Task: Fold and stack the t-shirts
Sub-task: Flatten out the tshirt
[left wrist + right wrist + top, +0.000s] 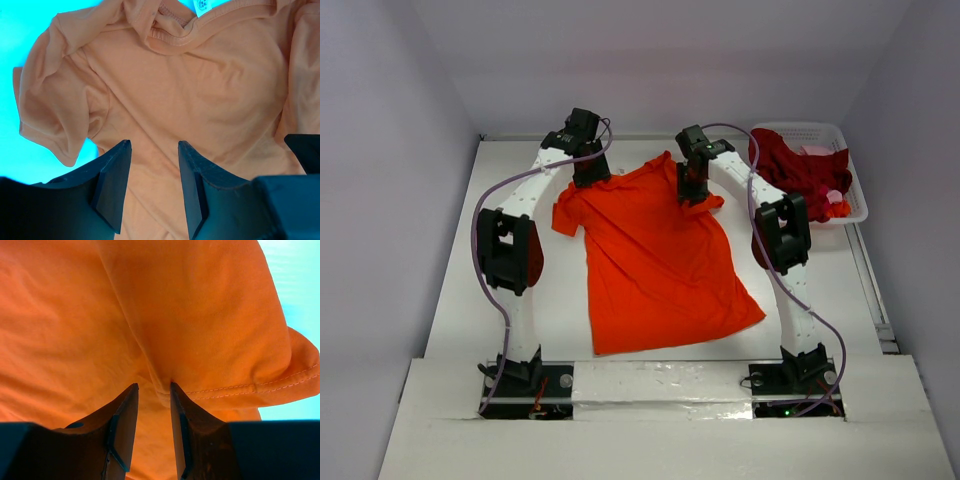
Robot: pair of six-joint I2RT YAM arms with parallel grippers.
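The bright orange-red t-shirt (655, 260) lies spread on the white table, collar at the far end and hem toward the arms. My left gripper (590, 176) hovers over its left shoulder beside the collar. In the left wrist view this gripper (152, 142) is open, with the shirt (200, 90) under the jaws and the collar (170, 35) beyond. My right gripper (692, 190) is at the bunched right sleeve. In the right wrist view it (153, 385) is slightly open, with a fold of the sleeve hem (240, 389) at its tips. The dark crimson t-shirt (798, 165) and pink cloth (836, 206) lie in the basket.
The white lattice basket (857, 190) stands at the back right corner of the table. White walls close in the table on the left, back and right. Bare table (510, 320) shows left of the shirt and at the right front (820, 290).
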